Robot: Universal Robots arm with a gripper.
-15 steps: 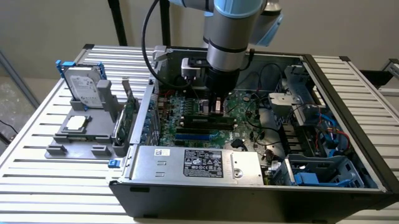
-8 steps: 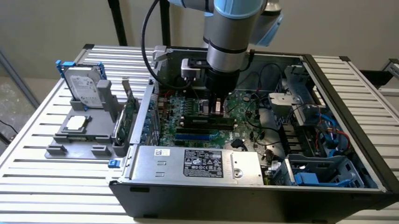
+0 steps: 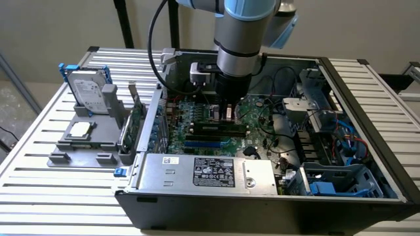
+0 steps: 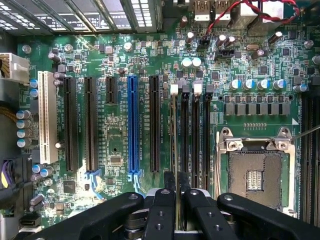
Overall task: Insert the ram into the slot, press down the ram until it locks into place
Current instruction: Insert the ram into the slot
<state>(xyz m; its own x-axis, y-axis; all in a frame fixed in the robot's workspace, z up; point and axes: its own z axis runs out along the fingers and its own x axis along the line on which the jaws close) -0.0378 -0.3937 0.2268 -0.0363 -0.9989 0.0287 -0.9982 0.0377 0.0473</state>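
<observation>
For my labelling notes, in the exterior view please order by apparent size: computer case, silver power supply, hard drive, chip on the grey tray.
computer case
silver power supply
hard drive (farther away, yet clearly smaller)
chip on the grey tray

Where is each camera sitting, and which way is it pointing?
Exterior view: off the arm and higher than the open computer case, looking down into it; the arm hangs into the case.
Wrist view: on the wrist, facing straight down at the motherboard; the gripper shows at its edge.
Shared: both see the motherboard and its blue socket.
</observation>
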